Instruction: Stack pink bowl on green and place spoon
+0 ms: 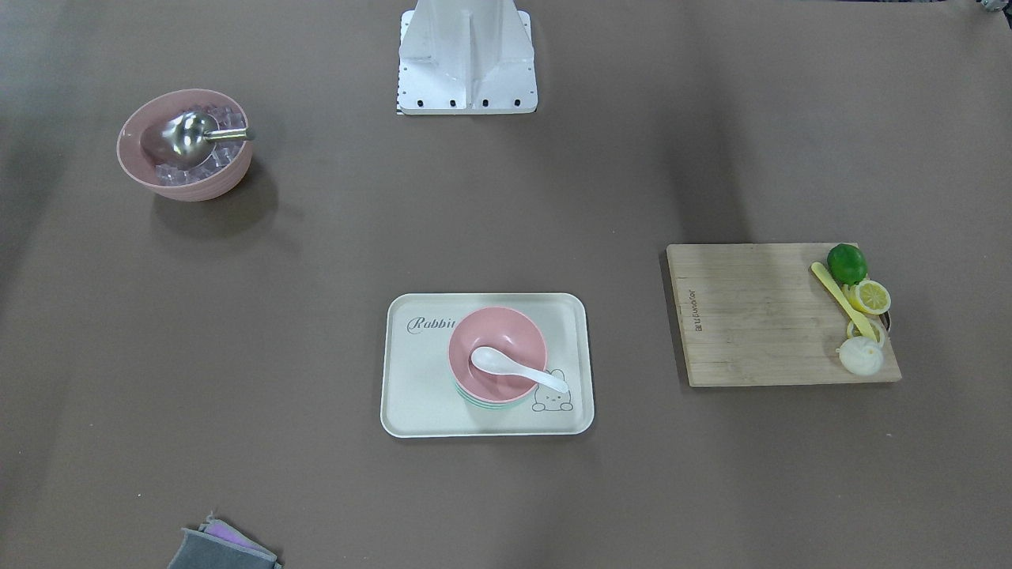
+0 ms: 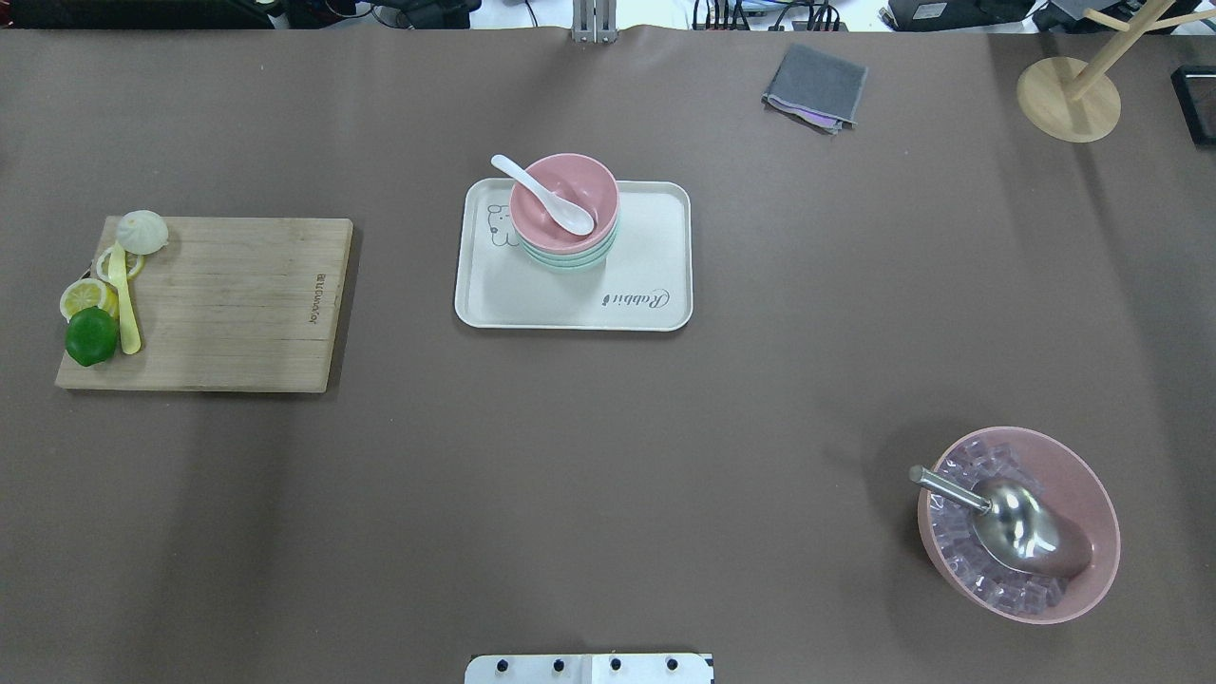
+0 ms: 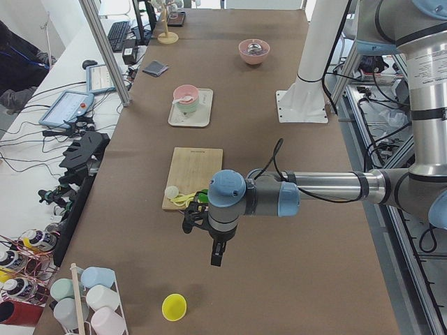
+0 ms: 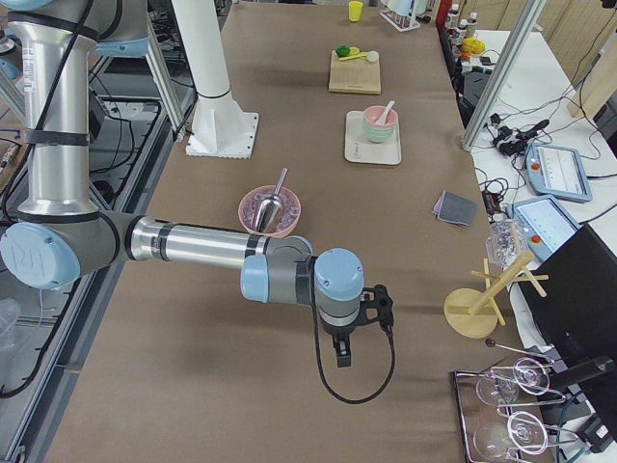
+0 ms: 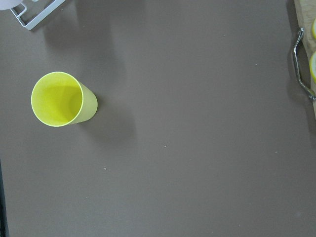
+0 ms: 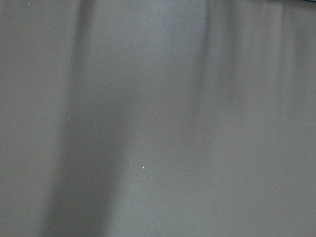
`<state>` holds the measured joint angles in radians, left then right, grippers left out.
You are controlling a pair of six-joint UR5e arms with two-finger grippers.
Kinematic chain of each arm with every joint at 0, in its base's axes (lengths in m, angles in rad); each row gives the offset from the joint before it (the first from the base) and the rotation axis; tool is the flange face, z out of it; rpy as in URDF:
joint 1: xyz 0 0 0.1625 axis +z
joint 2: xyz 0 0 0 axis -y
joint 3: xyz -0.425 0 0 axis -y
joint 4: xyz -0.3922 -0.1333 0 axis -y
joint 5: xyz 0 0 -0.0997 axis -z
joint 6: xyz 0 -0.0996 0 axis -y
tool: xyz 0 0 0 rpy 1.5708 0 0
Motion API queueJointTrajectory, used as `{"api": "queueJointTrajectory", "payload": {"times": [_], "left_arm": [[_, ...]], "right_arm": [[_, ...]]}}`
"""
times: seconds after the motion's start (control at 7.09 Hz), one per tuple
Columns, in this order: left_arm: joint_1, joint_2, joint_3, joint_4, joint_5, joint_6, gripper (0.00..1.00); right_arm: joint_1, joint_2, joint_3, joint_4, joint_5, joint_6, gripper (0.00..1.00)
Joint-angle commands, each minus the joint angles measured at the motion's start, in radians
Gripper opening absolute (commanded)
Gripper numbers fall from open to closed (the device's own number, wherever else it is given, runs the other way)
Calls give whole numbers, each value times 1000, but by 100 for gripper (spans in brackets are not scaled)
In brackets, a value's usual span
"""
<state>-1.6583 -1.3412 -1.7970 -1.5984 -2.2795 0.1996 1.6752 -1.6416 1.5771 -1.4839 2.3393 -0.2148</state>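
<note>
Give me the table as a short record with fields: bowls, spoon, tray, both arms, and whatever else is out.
Stack: small pink bowl nested on pale green bowl, only the green edge showing
Spoon: white soup spoon lying in the pink bowl, handle over its rim
Support: cream rectangular tray under the stack
Left gripper: above bare table, yellow plastic cup nearby; open or shut, cannot tell
Right gripper: above bare table, opposite end; cannot tell
Also: large pink bowl of ice cubes with metal scoop; wooden cutting board

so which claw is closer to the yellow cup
Left. The left claw hangs close by the yellow cup; the right claw is far off at the other end, beyond the ice bowl.
</note>
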Motion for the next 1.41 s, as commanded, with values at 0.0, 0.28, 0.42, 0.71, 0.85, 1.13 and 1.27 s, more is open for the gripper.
{"api": "queueJointTrajectory", "payload": {"times": [0.0, 0.28, 0.42, 0.71, 0.85, 1.13, 1.27], "left_arm": [[0, 1, 2, 0, 0, 0, 98], [0, 20, -1, -5, 0, 1, 98], [0, 22, -1, -5, 0, 1, 98], [0, 42, -7, -12, -2, 1, 98], [0, 47, -4, -20, -2, 1, 98], [0, 47, -5, -20, -2, 0, 98], [0, 47, -4, -20, -2, 1, 98]], "right_arm": [[-21, -29, -9, 10, -3, 0, 100], [-48, -24, -11, 8, -3, 2, 100], [-60, -11, 1, -37, -5, 2, 100], [-61, 25, 55, -190, -6, 0, 100], [-64, 11, 76, -209, 3, -5, 100], [-69, -3, 70, -205, 9, -14, 100], [-69, -4, 69, -202, 9, -14, 100]]}}
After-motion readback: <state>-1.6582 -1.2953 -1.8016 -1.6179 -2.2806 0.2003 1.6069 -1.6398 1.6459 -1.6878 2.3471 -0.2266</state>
